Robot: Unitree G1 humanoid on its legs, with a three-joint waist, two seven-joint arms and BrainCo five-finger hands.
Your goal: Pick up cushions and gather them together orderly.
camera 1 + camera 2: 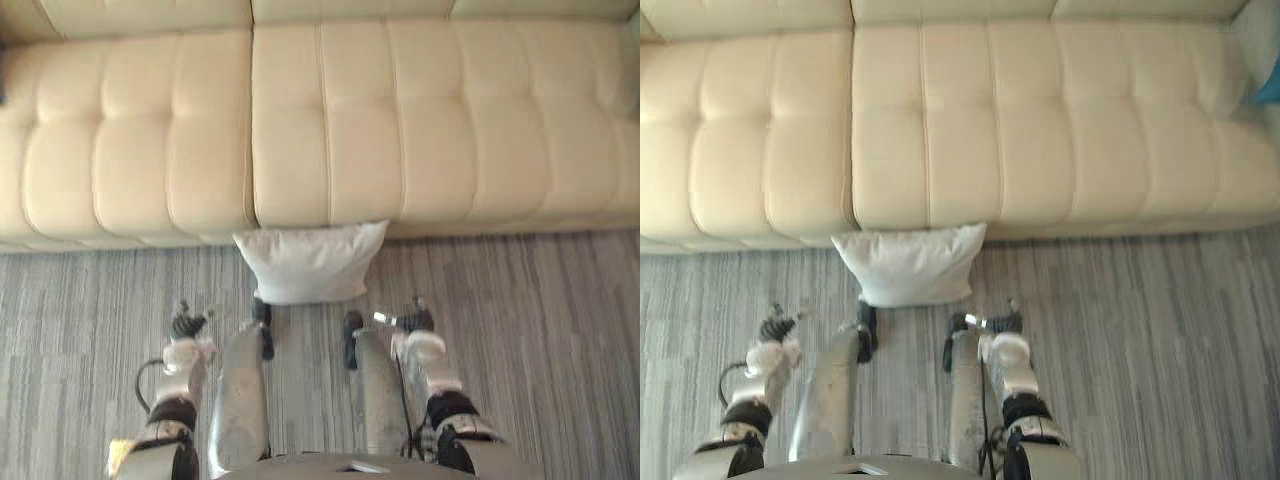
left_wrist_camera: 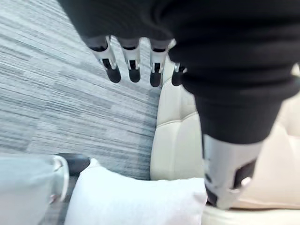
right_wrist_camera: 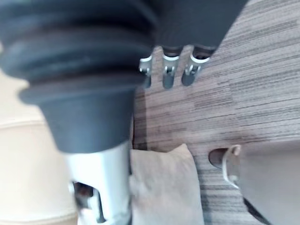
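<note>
The cushion [image 1: 310, 262] lies on the carpet [image 1: 560, 330] against the sofa [image 1: 330, 120], long axis along its front. The left hand [image 1: 186, 324] and right hand [image 1: 414, 320] hang clear of it, fingers straight, empty.

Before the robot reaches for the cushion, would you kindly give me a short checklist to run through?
1. Sight of the cushion, on the floor against the sofa: ok.
2. The left hand open and free: ok.
3. The right hand open and free: ok.
4. Either hand touching the cushion: not ok, both hang short of it.
5. Other cushions to gather: cannot tell.
</note>
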